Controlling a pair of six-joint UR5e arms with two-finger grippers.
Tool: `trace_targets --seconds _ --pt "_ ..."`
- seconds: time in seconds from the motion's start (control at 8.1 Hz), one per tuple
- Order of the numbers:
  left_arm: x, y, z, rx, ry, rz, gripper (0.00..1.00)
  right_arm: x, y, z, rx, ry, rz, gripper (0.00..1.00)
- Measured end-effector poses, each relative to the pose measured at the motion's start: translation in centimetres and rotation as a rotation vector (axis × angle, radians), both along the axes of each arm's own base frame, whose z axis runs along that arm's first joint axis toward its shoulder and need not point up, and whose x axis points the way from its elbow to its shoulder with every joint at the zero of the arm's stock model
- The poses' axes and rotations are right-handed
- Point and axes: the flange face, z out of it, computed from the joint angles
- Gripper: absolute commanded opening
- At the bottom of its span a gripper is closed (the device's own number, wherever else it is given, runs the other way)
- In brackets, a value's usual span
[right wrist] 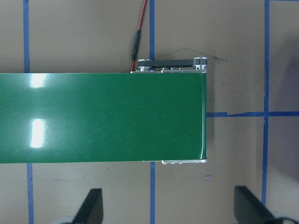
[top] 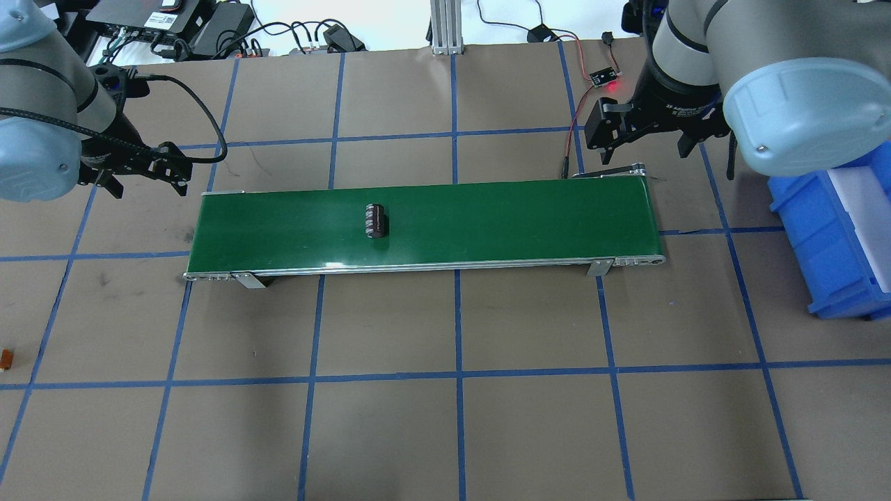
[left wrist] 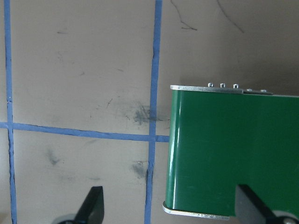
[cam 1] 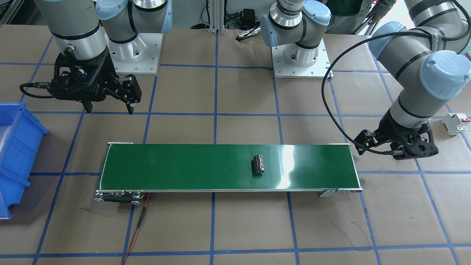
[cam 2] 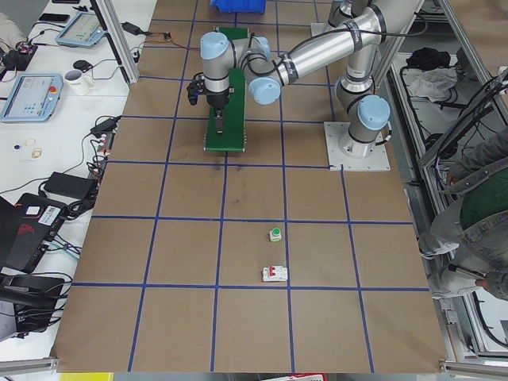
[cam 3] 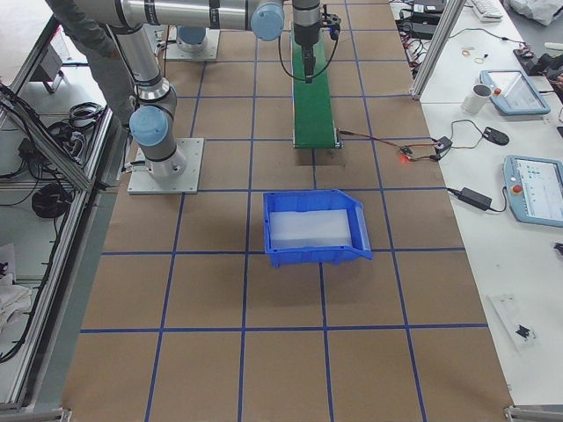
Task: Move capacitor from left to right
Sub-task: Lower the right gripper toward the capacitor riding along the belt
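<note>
Now: table (top: 445,424) covered w/ brown paper, marked off by a blue tape grid. Green conveyor belt (top: 487,216) lies lengthwise across the table's middle. Blue bin (top: 818,236) w/ white liner sits on the table past the belt's rt end, not touching it.

Left gripper (top: 150,188) hangs near the belt's left end, on the far side. Fingers wide apart, holding nothing. Right gripper (top: 640,147) hangs near the belt's rt end, also on the far side. Fingers spread the same way, holding nothing. White lettering on the ring above the right gripper is too small to read.

White breaker (cam 1: 456,123) w/ red tab lies on the table off the belt's left end, well apart from the belt. White push button (cam 2: 275,233) w/ green cap is near it. Small board (top: 604,76) w/ lit red LED sits towards the table's far edge.

Capacitor (top: 376,220): dark, glossy, lying on its side on the belt w/ long axis across the belt. It is left of belt centre, apart from both grippers.
</note>
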Motion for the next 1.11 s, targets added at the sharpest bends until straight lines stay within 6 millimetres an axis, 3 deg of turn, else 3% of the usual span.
trace_targets --seconds 0.62,1.11 --pt "0.8 -0.3 -0.6 0.006 0.001 -0.006 1.0 0.1 -0.2 -4.1 0.029 -0.017 0.014 0.95" --pt "0.9 -0.3 -1.1 0.016 0.001 -0.003 1.0 0.1 -0.1 -6.4 0.051 -0.017 0.017 1.0"
